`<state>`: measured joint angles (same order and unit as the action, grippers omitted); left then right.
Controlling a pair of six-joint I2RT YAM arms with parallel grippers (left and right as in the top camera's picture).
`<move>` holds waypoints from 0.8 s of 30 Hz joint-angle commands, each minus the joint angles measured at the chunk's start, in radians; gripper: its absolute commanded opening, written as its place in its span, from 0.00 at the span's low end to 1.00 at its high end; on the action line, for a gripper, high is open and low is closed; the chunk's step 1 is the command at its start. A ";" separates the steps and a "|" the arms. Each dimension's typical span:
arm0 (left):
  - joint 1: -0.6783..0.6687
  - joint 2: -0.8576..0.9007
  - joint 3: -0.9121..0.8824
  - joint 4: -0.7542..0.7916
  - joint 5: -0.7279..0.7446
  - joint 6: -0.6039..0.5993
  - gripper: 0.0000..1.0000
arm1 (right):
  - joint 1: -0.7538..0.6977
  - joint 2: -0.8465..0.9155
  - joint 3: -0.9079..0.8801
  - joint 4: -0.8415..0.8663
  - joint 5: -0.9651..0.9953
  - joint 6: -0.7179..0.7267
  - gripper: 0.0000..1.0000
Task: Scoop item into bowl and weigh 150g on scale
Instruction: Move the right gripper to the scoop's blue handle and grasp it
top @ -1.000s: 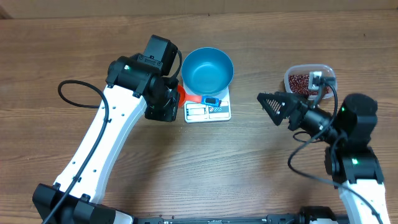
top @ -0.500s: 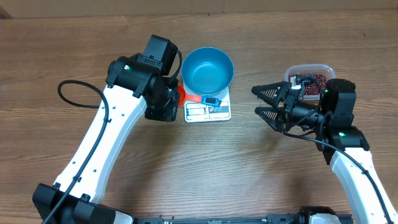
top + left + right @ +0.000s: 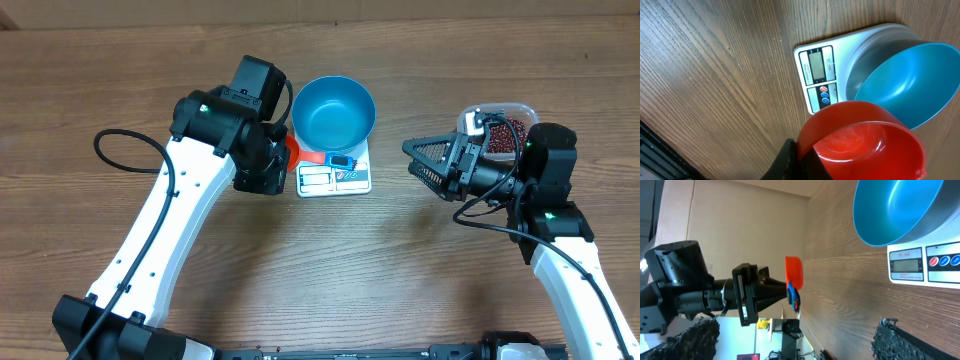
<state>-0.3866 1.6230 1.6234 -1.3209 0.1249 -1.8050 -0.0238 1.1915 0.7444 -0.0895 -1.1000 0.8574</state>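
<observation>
**1. Change, last sec.**
R arm (image 3: 548,185) has swung in beside the tub (image 3: 500,107) and its wrist has rolled. The arm now covers part of the tub. R jaws stay fully released, grasping nothing. Tips aim toward the scale (image 3: 334,178), well apart from it.

**2. No change.**
L arm (image 3: 170,215) has not moved. L jaws are clenched on the cup rim of the red scoop (image 3: 860,145), just beside the scale's L edge in the overhead view. Scoop interior is empty.

**3. Item pos.**
Beans (image 3: 512,128) are all in the tub, R side of the worktop (image 3: 400,280). Bowl (image 3: 334,110) sits on the scale, empty.

**4. Implication (est.).**
Only repositioning so far; no scooping or weighing yet. Scoop and beans lie on opposite sides of the scale. The R jaws take the scoop by its handle before the 1st scoop.
</observation>
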 commanded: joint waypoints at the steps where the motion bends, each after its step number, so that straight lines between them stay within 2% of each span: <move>1: -0.007 -0.024 0.016 0.012 0.027 -0.010 0.04 | 0.018 -0.002 0.020 0.011 0.022 0.001 1.00; 7: -0.008 -0.024 0.017 0.051 0.089 -0.010 0.04 | 0.117 -0.002 0.020 0.074 -0.004 0.031 1.00; 11: -0.009 -0.024 0.017 0.077 0.113 -0.028 0.04 | 0.198 -0.002 0.020 0.204 0.019 0.082 1.00; 18: -0.050 -0.024 0.017 0.077 0.116 -0.116 0.04 | 0.220 -0.002 0.020 0.216 0.167 0.134 1.00; 24: -0.106 -0.024 0.017 0.104 0.115 -0.202 0.04 | 0.220 -0.002 0.020 0.253 0.209 0.147 1.00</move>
<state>-0.4690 1.6230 1.6234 -1.2270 0.2329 -1.9400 0.1925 1.1923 0.7452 0.1440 -0.9314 0.9882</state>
